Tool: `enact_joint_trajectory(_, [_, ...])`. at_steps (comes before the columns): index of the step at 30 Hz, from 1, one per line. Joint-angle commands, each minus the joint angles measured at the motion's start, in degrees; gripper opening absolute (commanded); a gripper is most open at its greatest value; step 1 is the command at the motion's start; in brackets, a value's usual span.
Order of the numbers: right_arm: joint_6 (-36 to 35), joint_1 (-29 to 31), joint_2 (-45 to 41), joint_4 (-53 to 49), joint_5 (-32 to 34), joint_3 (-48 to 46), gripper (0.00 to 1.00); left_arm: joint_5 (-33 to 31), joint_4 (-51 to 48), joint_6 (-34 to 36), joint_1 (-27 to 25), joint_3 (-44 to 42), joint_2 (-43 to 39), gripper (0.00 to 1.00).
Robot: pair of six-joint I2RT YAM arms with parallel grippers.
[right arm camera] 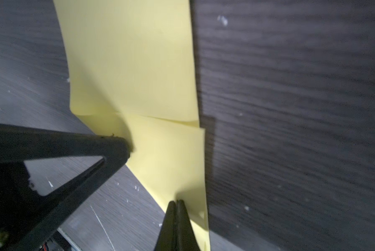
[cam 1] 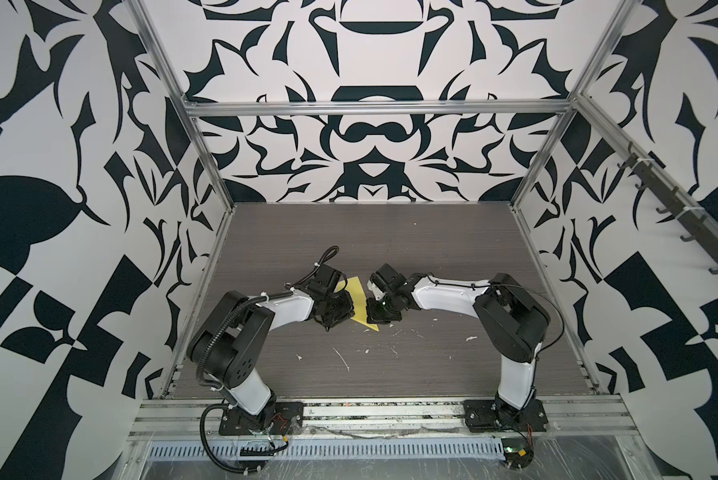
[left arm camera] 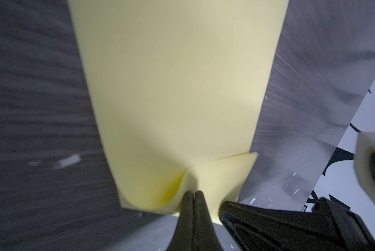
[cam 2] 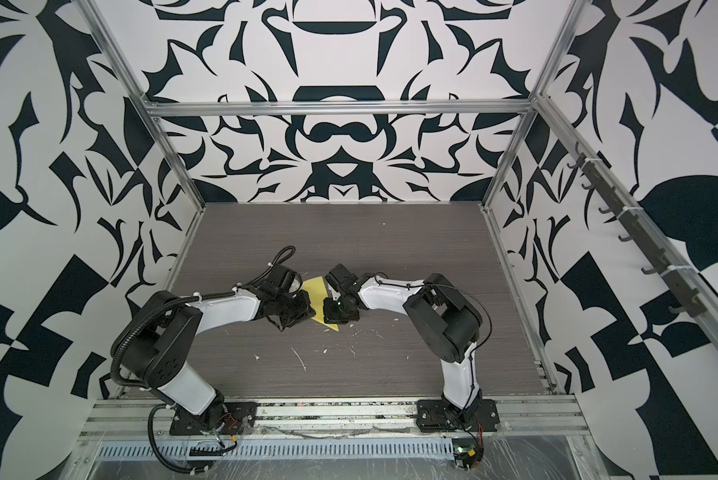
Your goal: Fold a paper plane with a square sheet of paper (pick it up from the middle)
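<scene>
The left hand is clamped on the yellow paper, its two fingers pressed together with a layer of the sheet caught between the tips. The right hand is shut and presses down on a folded flap of the same sheet. In both top views the paper sits between the two hands, right at their fingertips, over the middle of the tabletop.

From the left hand the sheet runs straight out ahead, and a folded-over flap lies just beyond the fingertips. The right hand's fingers come in close beside it.

Two hands set near each other likely keep the thin, floppy sheet under control, so a crease can be placed where it is wanted. This looks like mid-fold, with no dart shape yet. Whether the far tip rests on the tabletop, I cannot tell.
</scene>
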Motion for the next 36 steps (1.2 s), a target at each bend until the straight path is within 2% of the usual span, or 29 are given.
enact_joint_trajectory(1, [-0.5, -0.19, -0.94, -3.35, -0.42, 0.62, 0.02, -4.45, -4.15, -0.27, 0.15, -0.45, 2.3, 0.0])
enact_joint_trajectory(7, [-2.22, -0.23, -2.53, -7.11, 0.54, -2.22, 0.02, -4.97, -4.41, -0.57, 0.15, -0.67, 2.48, 0.0])
enact_joint_trajectory(14, [-3.25, -0.35, -8.16, -7.95, 1.78, -7.29, 0.02, -4.92, -4.41, -0.42, 0.11, -0.68, 2.28, 0.0])
enact_joint_trajectory(19, [-2.85, 0.87, -10.84, -6.53, 2.4, -3.86, 0.02, -4.99, -4.23, -0.37, 0.15, -0.86, 1.76, 0.0])
enact_joint_trajectory(28, [2.54, 2.42, -1.97, -4.26, 1.04, 4.68, 0.0, -4.92, -4.24, -0.35, 0.15, -0.67, 1.85, 0.0])
enact_joint_trajectory(36, [5.73, 2.44, 0.8, -5.39, 4.15, 6.27, 0.0, -4.98, -4.3, -0.37, 0.19, -0.66, 1.76, 0.0])
